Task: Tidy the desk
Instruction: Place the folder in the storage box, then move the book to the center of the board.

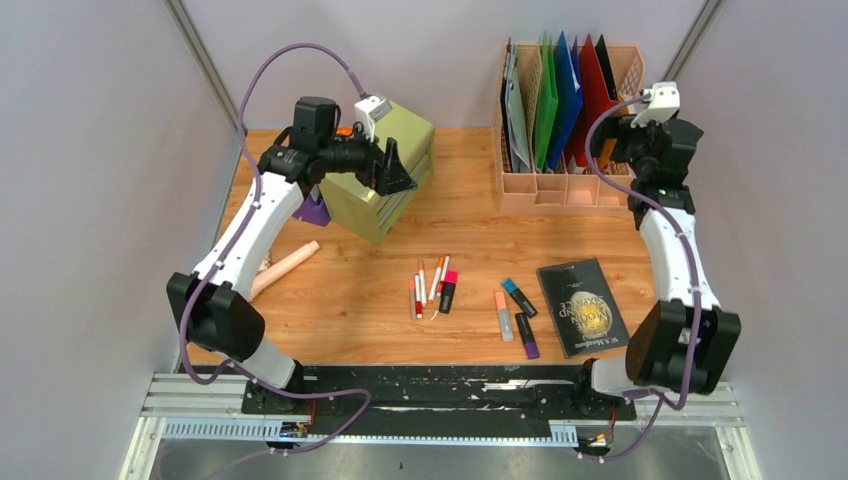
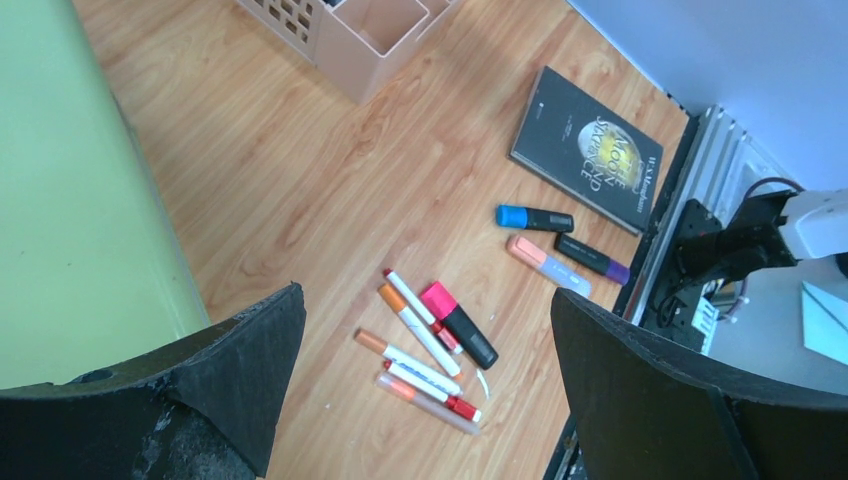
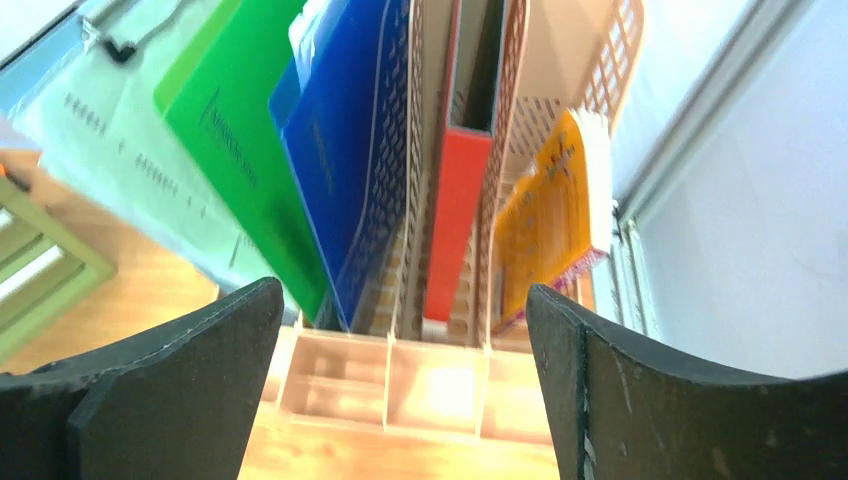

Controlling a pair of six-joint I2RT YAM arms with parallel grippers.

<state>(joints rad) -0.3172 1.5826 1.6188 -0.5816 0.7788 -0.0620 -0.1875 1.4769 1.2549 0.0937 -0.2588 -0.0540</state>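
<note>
1. Two grippers, both released. The left gripper hangs close beside the drawer chest, its fingers spread wide with nothing between them. The right gripper is just as wide and empty, and faces the file rack.
2. The desk fills the middle of the top view, with its metal rail at 6 o'clock.
3. The chest stands at 11 o'clock and the rack at 1 o'clock.
4. A green folder, a blue folder, a red folder and an orange book stand in the rack.
5. Loose pens lie near the centre, highlighters at 5 o'clock, and a dark book just beyond at 4 o'clock.
6. A peach stick lies at 9 o'clock.
</note>
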